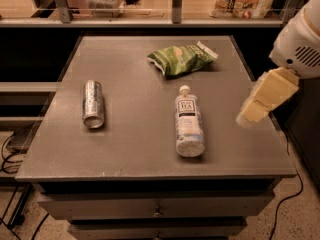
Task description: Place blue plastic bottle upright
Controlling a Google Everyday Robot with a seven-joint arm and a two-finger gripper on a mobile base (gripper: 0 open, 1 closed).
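Gripper [248, 117] was held by the table's [135, 149] right edge, its opening impossible to tell; the blue plastic bottle [189, 125] was laid flat nearby, cap toward the green chip bag [181, 59].

Glossy plastic bottle [189, 123], matt table [135, 134]; gripper [250, 115] at right.

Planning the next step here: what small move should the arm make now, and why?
Probably move the gripper left and down toward the blue plastic bottle. The bottle lies on its side on the table, cap pointing away, while the gripper hangs over the table's right edge, apart from the bottle.
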